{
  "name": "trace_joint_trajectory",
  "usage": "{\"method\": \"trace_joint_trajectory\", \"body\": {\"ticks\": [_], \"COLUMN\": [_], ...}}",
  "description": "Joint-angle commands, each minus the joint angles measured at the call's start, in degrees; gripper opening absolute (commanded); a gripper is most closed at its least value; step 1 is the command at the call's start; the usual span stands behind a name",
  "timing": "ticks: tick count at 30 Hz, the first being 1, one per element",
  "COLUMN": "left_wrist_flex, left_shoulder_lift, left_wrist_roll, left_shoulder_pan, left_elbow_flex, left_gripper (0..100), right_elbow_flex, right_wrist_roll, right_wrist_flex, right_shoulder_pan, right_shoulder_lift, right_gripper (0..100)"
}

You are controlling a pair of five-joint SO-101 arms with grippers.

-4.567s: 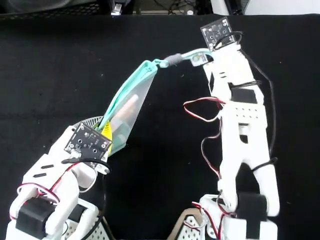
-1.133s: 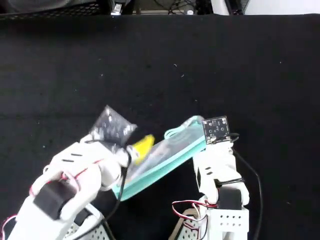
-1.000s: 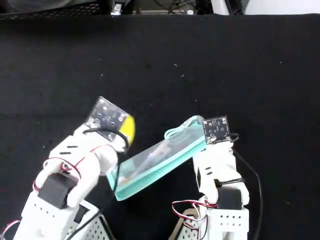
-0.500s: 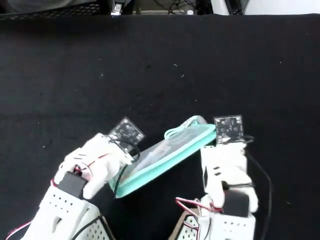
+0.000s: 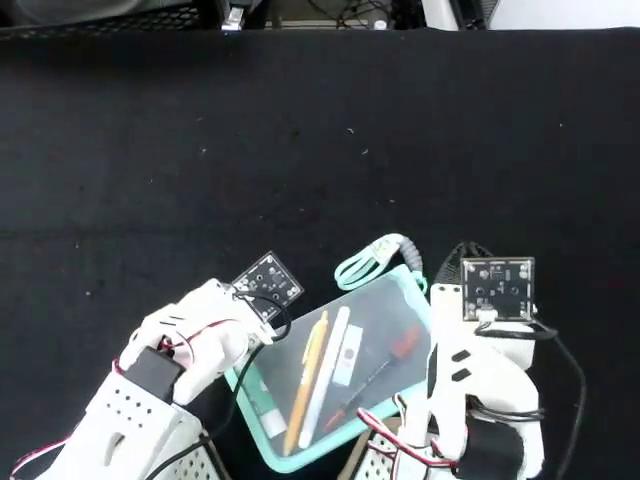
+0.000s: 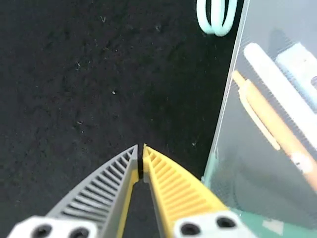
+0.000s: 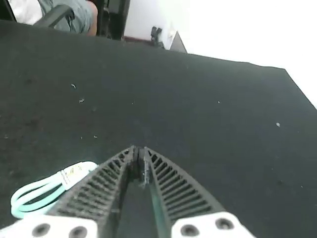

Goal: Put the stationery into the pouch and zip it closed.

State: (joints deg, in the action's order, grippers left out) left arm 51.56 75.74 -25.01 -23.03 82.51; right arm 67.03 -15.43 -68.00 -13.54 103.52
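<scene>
Pouch (image 5: 385, 305) lying flat on the table (image 5: 300, 130) between my two arms.
In the high view I see it clear-faced with a teal rim, an orange pen (image 5: 308, 385) and a white pen (image 5: 328, 375) side by side inside, and its teal loop (image 5: 372, 264) off the far corner. In the left wrist view, the left gripper (image 6: 140, 154) sits just beside the pouch's edge, fingers pressed together on nothing. In the right wrist view, the right gripper (image 7: 138, 156) is likewise pinched together and empty, near the loop.

At lower centre, between left arm (image 5: 190, 345) and right arm (image 5: 470, 385): clear teal-edged pouch (image 5: 385, 303). Inside, side by side: orange pen (image 5: 305, 385), white pen (image 5: 328, 370). At its upper corner: teal loop (image 5: 362, 268).
</scene>
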Motion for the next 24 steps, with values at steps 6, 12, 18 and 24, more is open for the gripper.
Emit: {"method": "trace_joint_trajectory", "body": {"ticks": [6, 12, 18, 24], "left_wrist_flex": [8.44, 10.9, 10.73, 2.11], "left_shoulder_lift": [0.53, 0.18, 0.53, 0.53], "left_wrist_roll": [-0.53, 3.16, 3.6, -0.79], "left_shoulder_pan": [-11.82, -19.47, -19.03, -8.22], "left_elbow_flex": [-1.63, -2.07, 2.33, 5.93], "left_gripper": [3, 3, 3, 3], "right_elbow_flex": [10.68, 13.49, 14.46, 14.55], "right_wrist_roll": [-0.7, -0.7, -0.7, -0.7], "right_wrist_flex": [0.62, 0.62, 0.44, 0.18], "right_shoulder_pan": [-0.35, -0.35, -0.35, -0.35], "right_shoulder_lift": [3.3, 3.3, 3.3, 3.3], "right_gripper": [1.5, 1.6, 1.6, 1.8]}}
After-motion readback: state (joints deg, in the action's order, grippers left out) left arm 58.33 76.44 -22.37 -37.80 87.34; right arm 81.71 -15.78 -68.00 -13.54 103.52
